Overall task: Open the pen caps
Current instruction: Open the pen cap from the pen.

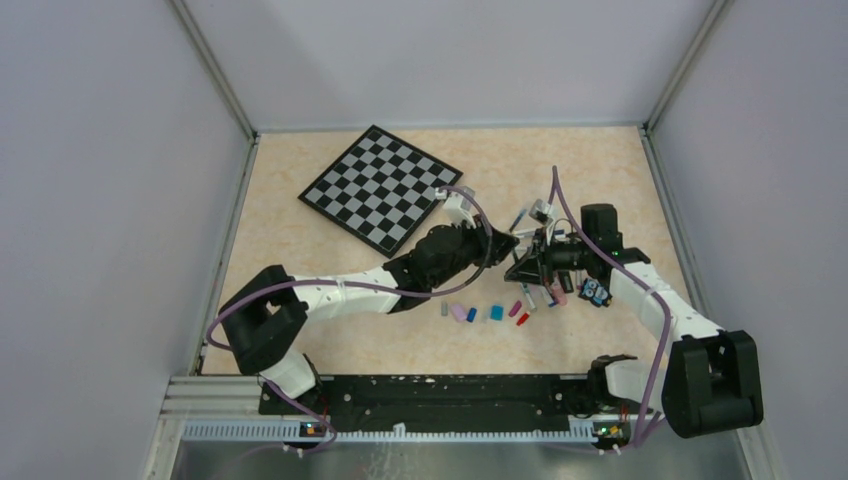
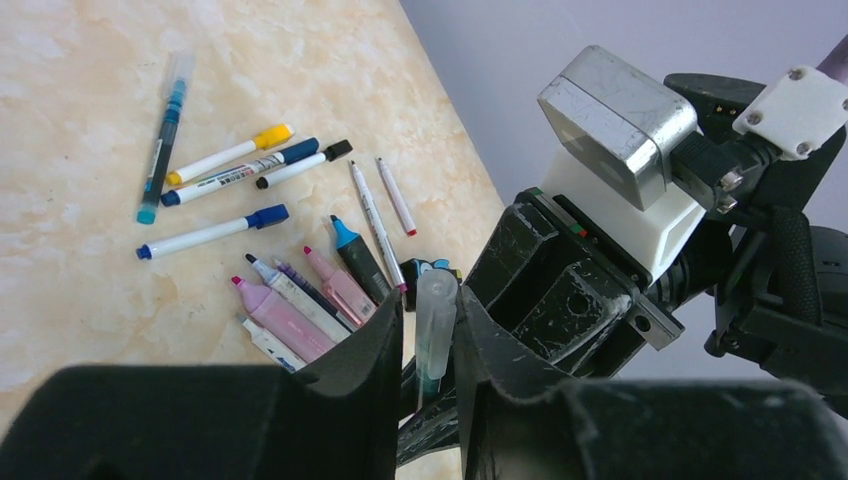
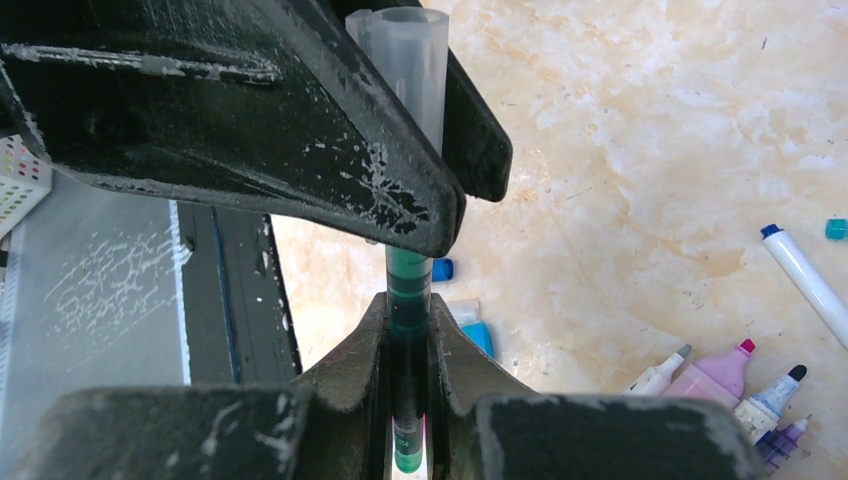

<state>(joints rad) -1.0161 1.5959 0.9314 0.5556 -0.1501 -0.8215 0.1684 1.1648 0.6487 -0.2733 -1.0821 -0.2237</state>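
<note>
**Cap (image 2: 436,325) between the left jaws, pen (image 3: 407,275) clamped in the right**

The right jaws are closed tight on the green pen, holding it in the air above the tabletop (image 1: 560,170). The clear cap lies lengthwise between the left jaws, in line with the pen's far end. These jaws flank it closely, with a thin dark slit showing on one side; whether they pinch it I cannot tell. Just beyond the cap, the right arm's gripper crowds close to the left jaws. On the tabletop below lie loose caps (image 1: 470,313) in a row, capped pens (image 2: 215,232) and uncapped markers (image 2: 285,318). A checkered board (image 1: 380,188) lies well apart.
</note>
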